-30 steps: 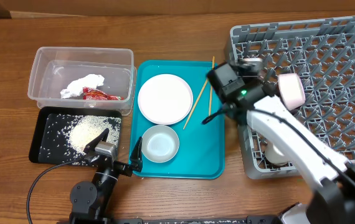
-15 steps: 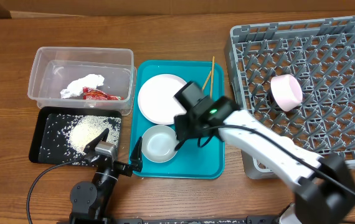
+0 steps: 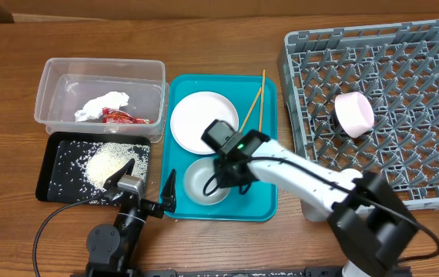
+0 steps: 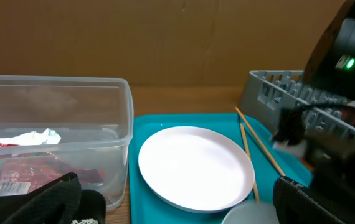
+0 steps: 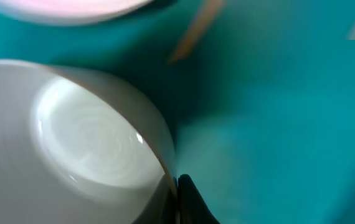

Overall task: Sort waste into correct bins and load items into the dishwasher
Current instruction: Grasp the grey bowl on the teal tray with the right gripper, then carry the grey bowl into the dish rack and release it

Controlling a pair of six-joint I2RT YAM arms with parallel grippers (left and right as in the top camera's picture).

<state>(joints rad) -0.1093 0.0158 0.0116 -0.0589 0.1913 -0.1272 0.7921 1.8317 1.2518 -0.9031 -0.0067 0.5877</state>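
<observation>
The bowl (image 3: 196,183), just beside the plate (image 3: 196,119), could be tipped or shoved into it if its rim is caught unevenly by the right fingers (image 5: 189,204), which are now shut.

No legible text, label, brand or number on anything in view.

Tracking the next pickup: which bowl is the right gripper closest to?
The bowl on the teal tray, below the plate; the right gripper is at its rim. The other bowl lies tipped in the grey rack.
</observation>
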